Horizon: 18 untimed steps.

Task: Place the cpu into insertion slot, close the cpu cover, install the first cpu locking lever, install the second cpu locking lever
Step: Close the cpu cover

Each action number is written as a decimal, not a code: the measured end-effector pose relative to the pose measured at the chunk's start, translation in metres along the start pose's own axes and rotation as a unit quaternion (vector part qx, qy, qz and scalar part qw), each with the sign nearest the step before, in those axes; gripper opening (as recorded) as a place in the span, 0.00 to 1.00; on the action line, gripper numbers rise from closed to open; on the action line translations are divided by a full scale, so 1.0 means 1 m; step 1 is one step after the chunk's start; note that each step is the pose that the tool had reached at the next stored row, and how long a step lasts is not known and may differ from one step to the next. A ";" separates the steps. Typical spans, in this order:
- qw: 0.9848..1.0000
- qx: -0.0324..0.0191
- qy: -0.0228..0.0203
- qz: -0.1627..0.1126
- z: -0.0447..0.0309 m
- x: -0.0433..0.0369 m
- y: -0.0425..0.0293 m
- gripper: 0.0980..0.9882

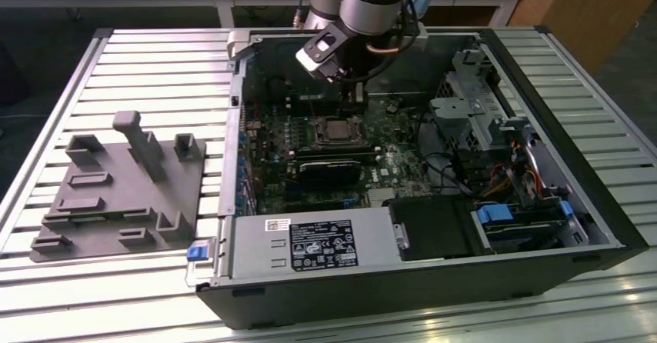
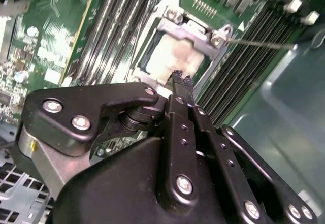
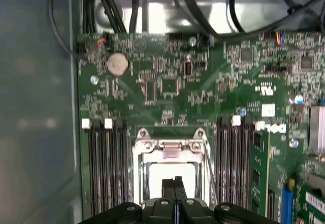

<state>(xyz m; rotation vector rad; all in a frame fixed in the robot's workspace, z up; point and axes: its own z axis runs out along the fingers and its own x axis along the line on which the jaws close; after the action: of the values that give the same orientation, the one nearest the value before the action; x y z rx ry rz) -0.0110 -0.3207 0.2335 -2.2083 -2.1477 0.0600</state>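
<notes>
Deep inside the computer case (image 1: 411, 297), low over the motherboard (image 3: 167, 87): tool (image 3: 175, 182) pinched fully together, gripping nothing, tips close above the cpu (image 3: 170, 172). Cpu seated flat, framed by the cpu cover (image 3: 170, 145) lying down around it. Beside the cover, a thin locking lever (image 2: 259, 43) jutting out sideways

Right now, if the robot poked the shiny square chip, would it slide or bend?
It probably would not slide: the cpu lies flat under the cpu cover, whose frame rings its edges. Its top looks like stiff metal, so bending seems unlikely. Being small and thin, it is likely light for the robot.
</notes>
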 end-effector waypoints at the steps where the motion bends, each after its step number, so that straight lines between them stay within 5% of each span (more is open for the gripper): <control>1: 1.000 -0.001 0.000 0.000 0.0010 -0.0001 -0.0024 0.01; 7: 1.000 -0.008 0.000 0.000 0.0081 -0.0005 -0.0124 0.01; 13: 1.000 -0.020 0.000 0.000 0.0144 -0.0008 -0.0196 0.01; 18: 1.000 -0.022 0.000 -0.002 0.0170 -0.0008 -0.0202 0.01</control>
<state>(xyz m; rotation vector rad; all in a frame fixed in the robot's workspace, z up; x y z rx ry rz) -0.0324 -0.3207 0.2179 -2.2262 -2.1751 0.0107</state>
